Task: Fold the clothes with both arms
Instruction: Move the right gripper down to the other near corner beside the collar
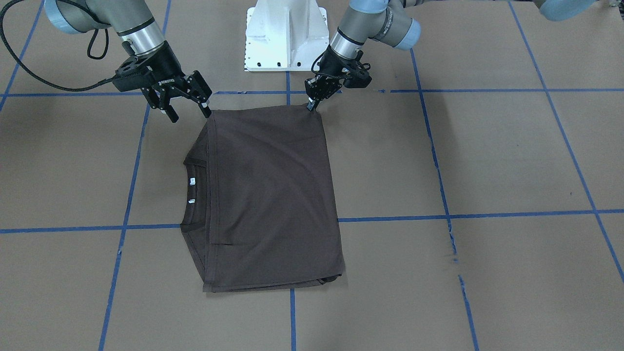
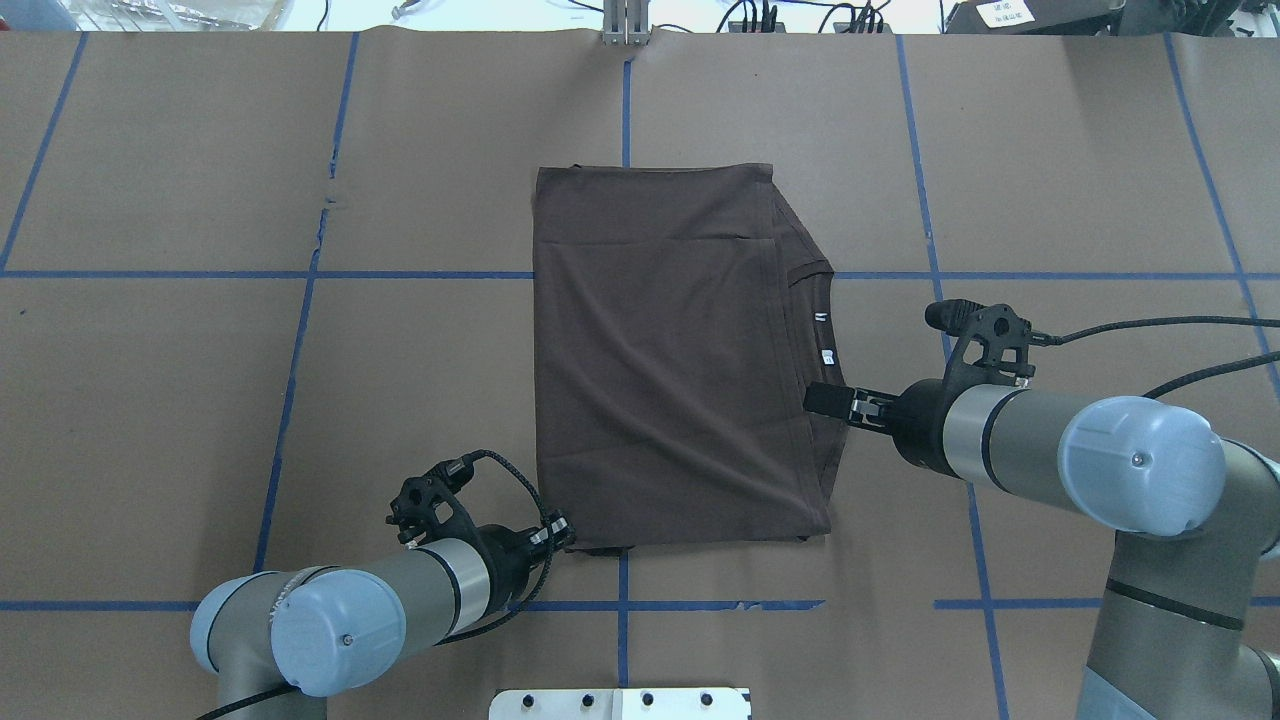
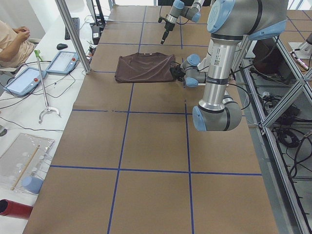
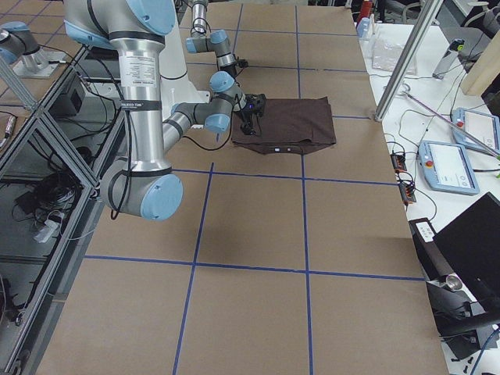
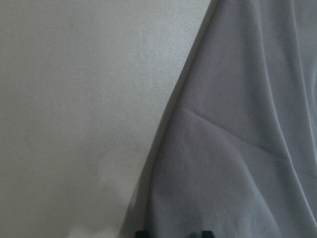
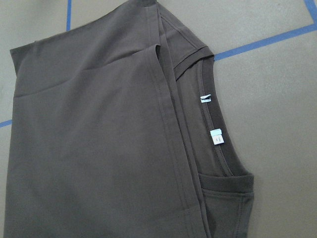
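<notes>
Overhead exterior view showed us the dark brown short-sleeved cotton T-shirt (image 2: 660,350) lying folded into a rectangle near the middle of the brown paper-covered table (image 2: 180,400). We judged that one more fold was being prepared, because the left gripper stood at one corner of the edge nearest to the robot. The black two-finger left gripper (image 1: 312,103) was narrowed on its corner and seemed to pinch the cloth, which rose there into a small peak. The black two-finger right gripper (image 1: 189,113) stood wide and empty, with its fingertips well above the table, not yet at the other corner. Next, we thought, the right one had to close on that corner, so that both could lift the edge evenly. The ribbed round collar (image 6: 210,124) with its white neck tags (image 6: 216,137) showed on the robot's right side. Soft creases crossed the top layer.
</notes>
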Tool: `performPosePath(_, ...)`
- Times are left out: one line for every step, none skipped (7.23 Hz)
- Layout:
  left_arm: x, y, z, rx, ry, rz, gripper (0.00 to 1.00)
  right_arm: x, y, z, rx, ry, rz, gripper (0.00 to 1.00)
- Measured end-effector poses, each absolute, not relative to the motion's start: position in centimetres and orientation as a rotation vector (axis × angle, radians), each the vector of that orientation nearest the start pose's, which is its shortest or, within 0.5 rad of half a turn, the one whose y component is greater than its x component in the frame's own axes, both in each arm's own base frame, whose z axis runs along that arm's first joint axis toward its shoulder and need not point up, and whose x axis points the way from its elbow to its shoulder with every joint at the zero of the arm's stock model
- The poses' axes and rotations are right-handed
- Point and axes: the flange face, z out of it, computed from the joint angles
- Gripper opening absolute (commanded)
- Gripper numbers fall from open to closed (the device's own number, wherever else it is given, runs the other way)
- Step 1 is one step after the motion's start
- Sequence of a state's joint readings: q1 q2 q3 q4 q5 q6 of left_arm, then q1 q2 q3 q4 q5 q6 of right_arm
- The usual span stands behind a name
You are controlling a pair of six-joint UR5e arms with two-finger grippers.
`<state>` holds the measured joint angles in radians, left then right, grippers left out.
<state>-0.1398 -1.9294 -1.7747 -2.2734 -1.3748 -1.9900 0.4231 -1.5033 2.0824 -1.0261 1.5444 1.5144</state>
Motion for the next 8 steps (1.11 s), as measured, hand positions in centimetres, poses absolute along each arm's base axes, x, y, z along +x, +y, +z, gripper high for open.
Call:
performPosePath(57.6,-23.5,28.3,-0.009,1.300,-0.603,0.00,-39.4,-32.5,32.9,0.274,-1.083,0.370,0.86)
performPosePath(57.4,-23.5,27.9,-0.011,1.308,-0.602,0.00,-39.8,-32.7,32.9,0.237,-1.066,0.437,0.85)
performPosePath(57.2,-23.5,27.6,-0.012,1.315,-0.601,0.00,-41.1,-32.7,32.3,0.202,-1.030,0.514,0.86)
performPosePath(57.1,-23.4,27.3,-0.013,1.321,-0.601,0.00,-43.3,-32.1,31.5,0.186,-0.968,0.567,0.89)
performPosePath(57.0,-23.4,27.1,-0.014,1.325,-0.601,0.00,-45.6,-31.3,30.9,0.188,-0.906,0.583,0.90)
performPosePath(56.9,-23.4,27.0,-0.016,1.328,-0.600,0.00,-47.4,-30.5,30.9,0.194,-0.861,0.578,0.90)
performPosePath(56.9,-23.4,26.8,-0.017,1.331,-0.599,0.00,-48.6,-29.9,31.5,0.205,-0.828,0.566,0.90)
performPosePath(56.9,-23.4,26.7,-0.018,1.333,-0.598,0.00,-49.5,-29.1,32.1,0.215,-0.808,0.550,0.90)
